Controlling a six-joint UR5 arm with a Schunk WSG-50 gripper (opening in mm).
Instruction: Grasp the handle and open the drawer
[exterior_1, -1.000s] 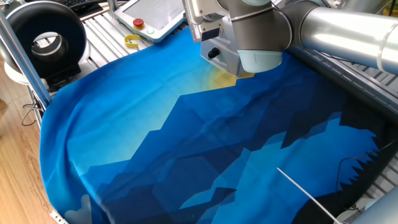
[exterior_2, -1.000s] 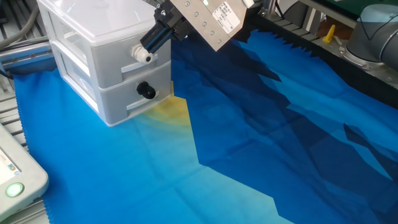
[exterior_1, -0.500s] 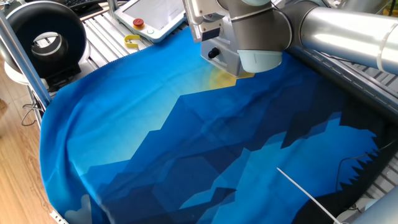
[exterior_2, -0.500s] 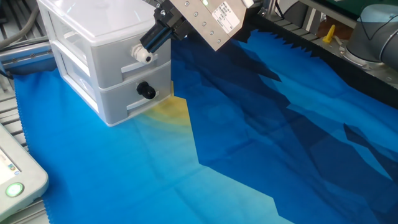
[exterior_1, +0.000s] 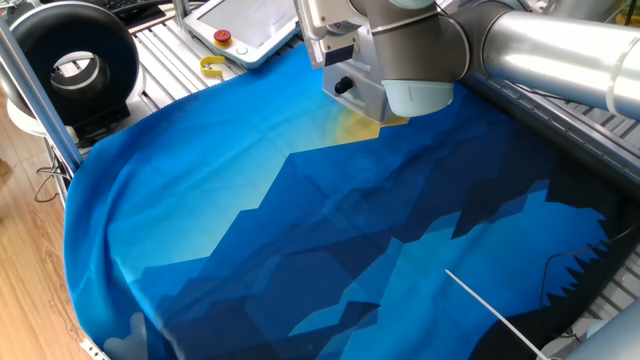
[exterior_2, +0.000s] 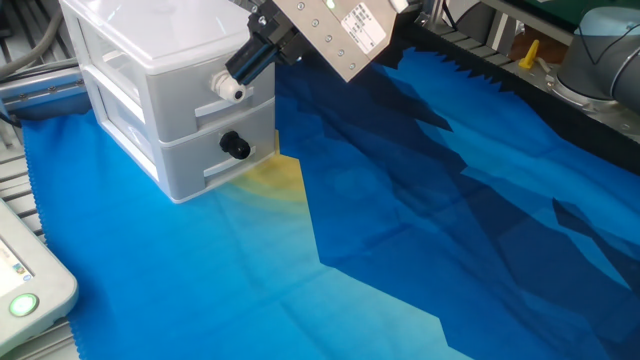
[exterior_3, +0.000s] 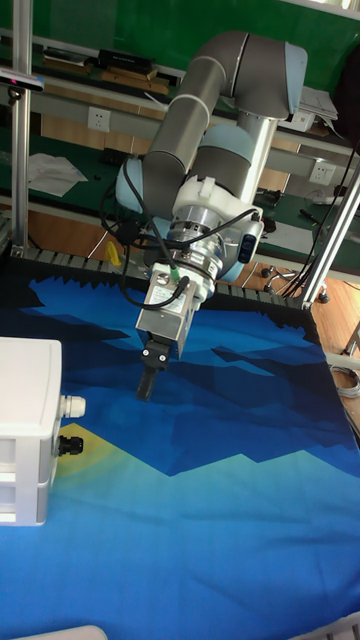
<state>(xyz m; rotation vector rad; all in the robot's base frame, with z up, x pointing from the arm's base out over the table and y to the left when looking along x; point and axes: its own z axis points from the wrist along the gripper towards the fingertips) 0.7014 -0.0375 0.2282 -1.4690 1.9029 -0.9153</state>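
The drawer (exterior_2: 150, 110) is a pale grey-white plastic unit at the back left of the blue cloth, also seen in the tall fixed view (exterior_3: 25, 430). Its lower front bears the handle (exterior_2: 236, 146), a small black knob (exterior_3: 68, 443) (exterior_1: 343, 86). Above it sits a white knob (exterior_2: 228, 90). My gripper (exterior_2: 240, 70) hangs tilted in front of the unit, its black fingers pressed together and shut on nothing. In the tall fixed view the gripper (exterior_3: 145, 388) is right of the drawer and higher than the handle, with a clear gap between them.
A blue cloth (exterior_1: 300, 230) covers the table. A white pendant (exterior_1: 245, 25) with a red button, a yellow piece (exterior_1: 212, 67) and a black ring-shaped device (exterior_1: 70, 60) lie beyond the cloth's edge. My arm's base (exterior_2: 600, 40) stands at the far right.
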